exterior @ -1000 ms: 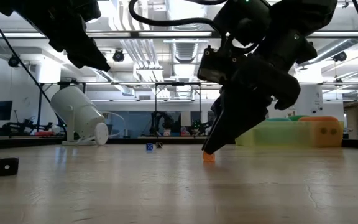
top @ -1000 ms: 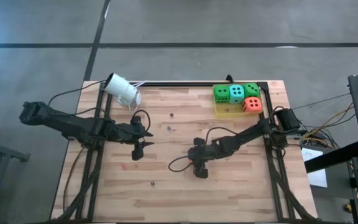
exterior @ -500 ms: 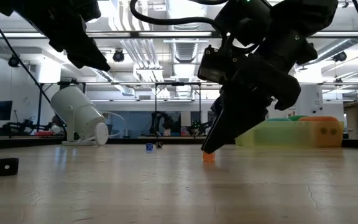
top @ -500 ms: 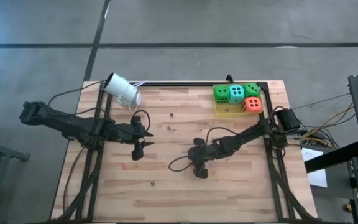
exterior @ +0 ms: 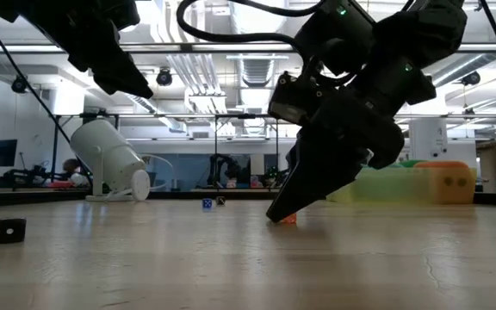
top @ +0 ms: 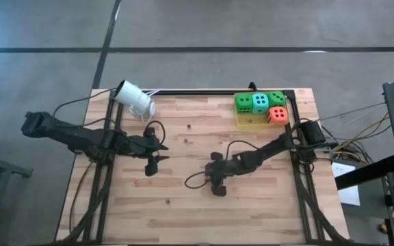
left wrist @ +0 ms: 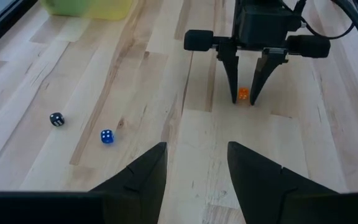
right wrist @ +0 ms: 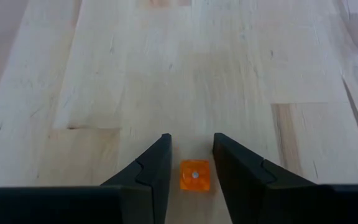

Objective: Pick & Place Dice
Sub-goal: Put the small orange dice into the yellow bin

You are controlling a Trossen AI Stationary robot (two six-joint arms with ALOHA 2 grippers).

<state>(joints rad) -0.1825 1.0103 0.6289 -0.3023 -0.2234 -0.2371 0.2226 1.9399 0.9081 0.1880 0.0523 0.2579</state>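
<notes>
Four big dice sit in a yellow tray (top: 249, 122) at the table's far right corner: two green (top: 243, 102) (top: 277, 98), one teal (top: 260, 102), one orange-red (top: 277, 115). No gripper is near them. My right gripper (right wrist: 192, 138) is open near the table's middle, fingers pointing down close over the wood. A tiny orange die (right wrist: 194, 175) lies on the table between its fingers with a gap on each side; the left wrist view shows this die (left wrist: 243, 94) too. My left gripper (left wrist: 194, 149) waits open, left of centre, above the table.
A tiny blue die (left wrist: 107, 137) and a tiny black die (left wrist: 56, 119) lie on the wood toward the far side. A white cylinder (top: 135, 98) rests tilted at the far left corner. Cables trail from both arms. Bare wood lies along the near edge.
My right gripper has come down a little toward the table and shifted slightly toward the left edge, staying open astride the tiny orange die. The dice have not moved.
</notes>
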